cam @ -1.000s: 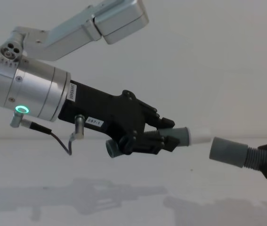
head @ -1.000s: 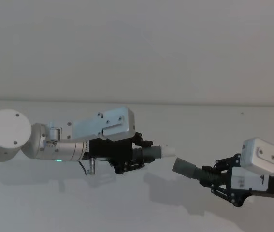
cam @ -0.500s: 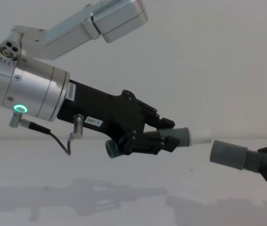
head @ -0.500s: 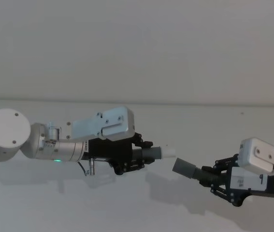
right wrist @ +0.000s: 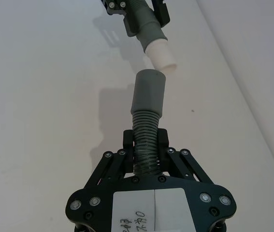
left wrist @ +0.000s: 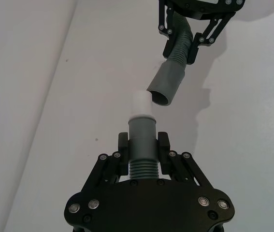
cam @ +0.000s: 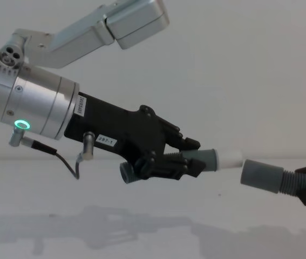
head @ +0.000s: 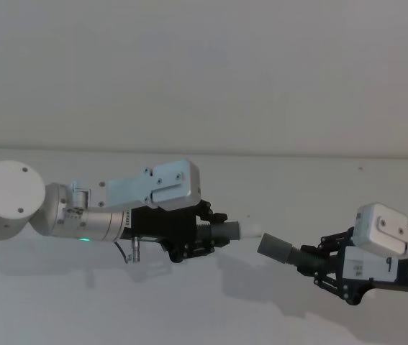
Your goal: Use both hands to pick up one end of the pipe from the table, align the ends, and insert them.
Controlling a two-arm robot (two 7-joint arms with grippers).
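Note:
My left gripper is shut on the short dark grey piece of the pipe, held above the table. The piece's white tip points right. My right gripper is shut on the ribbed hose, and its smooth grey cuff points left at the tip. The two ends sit a small gap apart, the cuff slightly lower. From the chest, the white tip nearly meets the cuff. In the left wrist view the tip stands just off the cuff's open mouth.
A white wall rises behind the table's far edge. A thin cable loops below the left wrist. The arms' shadows lie on the bare table beneath them.
The left gripper has sunk a little with its piece, bringing the white tip closer to level with the cuff. The right gripper has barely shifted.

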